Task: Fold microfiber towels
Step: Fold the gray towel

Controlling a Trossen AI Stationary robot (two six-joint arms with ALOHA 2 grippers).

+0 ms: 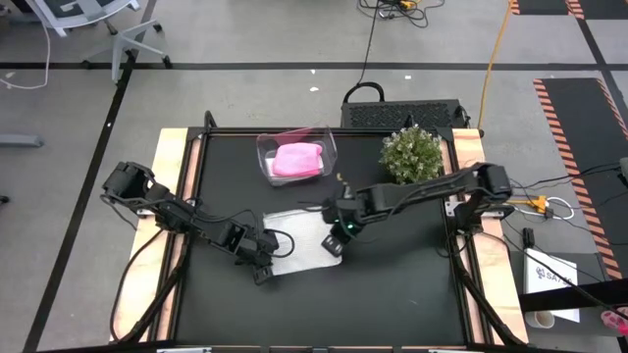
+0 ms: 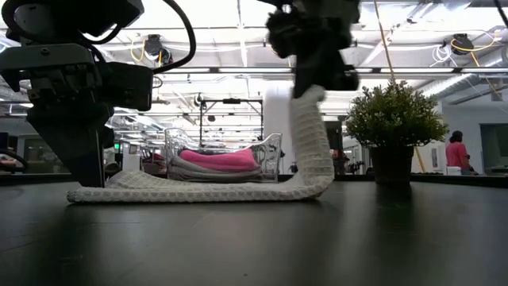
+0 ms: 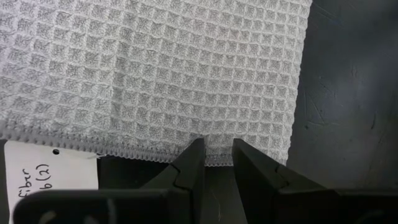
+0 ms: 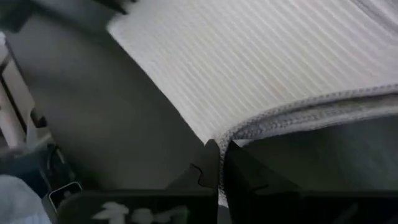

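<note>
The white towel [image 1: 299,247] lies on the black table [image 1: 392,294]. The left gripper [image 3: 216,163] pinches its near edge. The right gripper [image 1: 334,245] pinches another edge and lifts it, ready to fold over. Only the low view shows that lift. Farther back, a pink towel [image 1: 297,159] sits in the bin [image 1: 265,157].

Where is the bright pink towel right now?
In the high view, the bright pink microfiber towel lies inside the clear plastic bin near the table's far edge, left of the small green potted plant.
</note>
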